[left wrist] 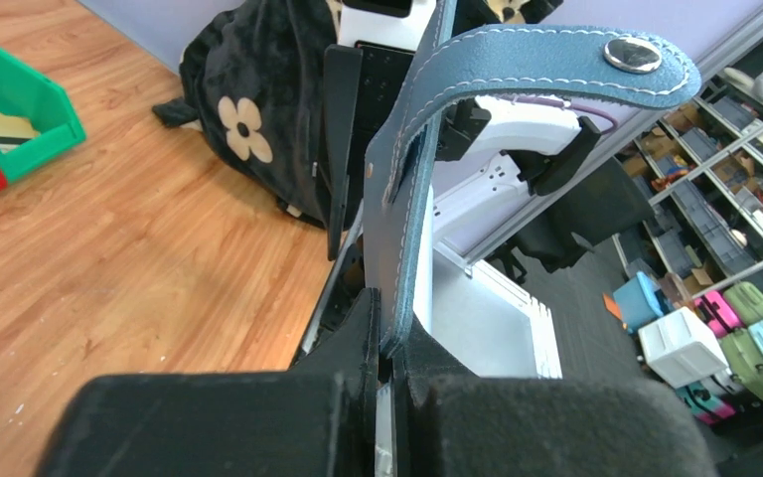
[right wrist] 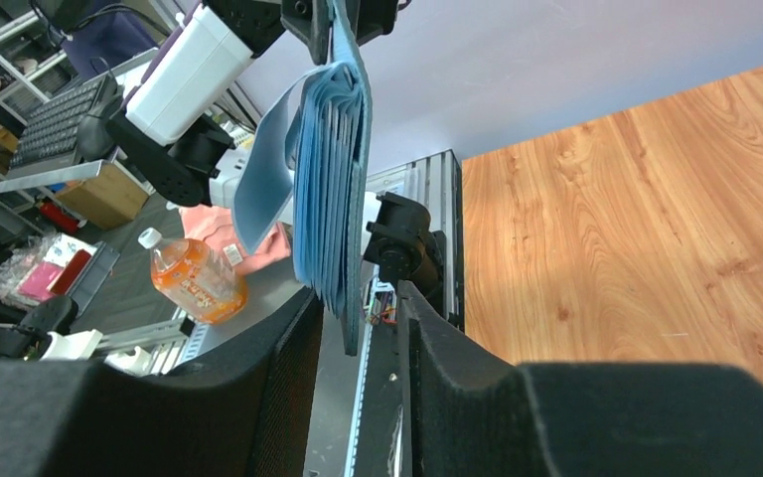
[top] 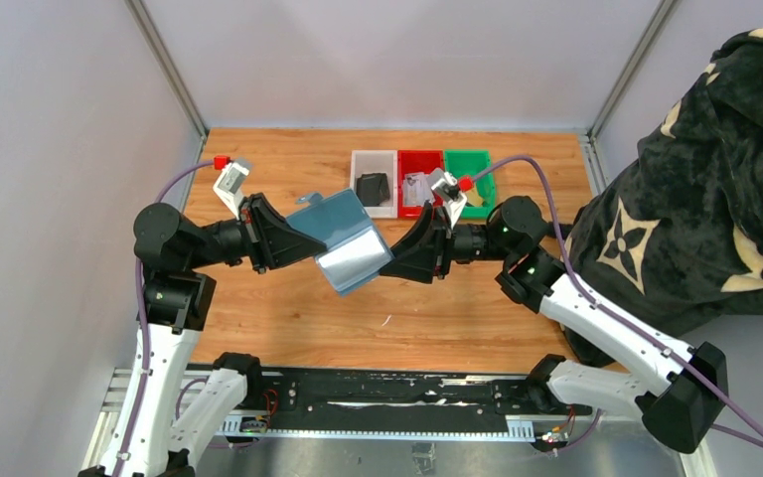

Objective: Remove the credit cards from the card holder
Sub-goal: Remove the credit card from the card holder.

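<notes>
Presently, wooden tabletop [top: 288,318] below; white [top: 374,159], red [top: 420,157] and green plastic bins [top: 467,157] along its far edge, upper centre. Teal leather-like bifold card holder [top: 343,241] is held mid-frame above the wood, unfolded, long axis upper-left to lower-right. At its upper-left edge, left gripper [left wrist: 385,363] clamped; right gripper [right wrist: 358,318] jaws apart, straddling the opposite edge. Forearms level, converging.

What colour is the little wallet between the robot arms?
The card holder is teal-blue outside, paler blue inside; best seen from the top camera.

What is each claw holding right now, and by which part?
Left claw is shut on one edge of the teal card holder. Right claw straddles its opposite edge, jaws apart, not gripping.
</notes>
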Action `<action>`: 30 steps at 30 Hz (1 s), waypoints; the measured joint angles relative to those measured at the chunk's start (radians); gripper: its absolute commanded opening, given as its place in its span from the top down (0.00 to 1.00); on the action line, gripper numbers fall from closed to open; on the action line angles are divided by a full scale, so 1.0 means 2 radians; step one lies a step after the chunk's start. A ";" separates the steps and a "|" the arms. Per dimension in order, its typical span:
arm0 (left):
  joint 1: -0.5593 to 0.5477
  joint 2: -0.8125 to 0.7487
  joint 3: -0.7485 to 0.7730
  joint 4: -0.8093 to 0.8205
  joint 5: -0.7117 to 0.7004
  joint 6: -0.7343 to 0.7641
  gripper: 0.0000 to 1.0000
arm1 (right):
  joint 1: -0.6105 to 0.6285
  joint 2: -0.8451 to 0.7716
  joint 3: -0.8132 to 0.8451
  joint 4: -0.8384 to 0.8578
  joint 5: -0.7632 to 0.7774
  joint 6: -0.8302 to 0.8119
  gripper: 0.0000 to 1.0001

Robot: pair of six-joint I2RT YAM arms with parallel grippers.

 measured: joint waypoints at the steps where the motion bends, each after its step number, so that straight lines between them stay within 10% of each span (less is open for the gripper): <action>1: 0.000 0.000 0.000 0.001 -0.001 -0.002 1.00 | 0.000 0.002 0.000 0.003 0.001 0.003 0.61; 30: 0.000 0.004 0.000 0.026 -0.005 -0.040 1.00 | 0.015 0.010 0.021 -0.027 0.106 -0.054 0.62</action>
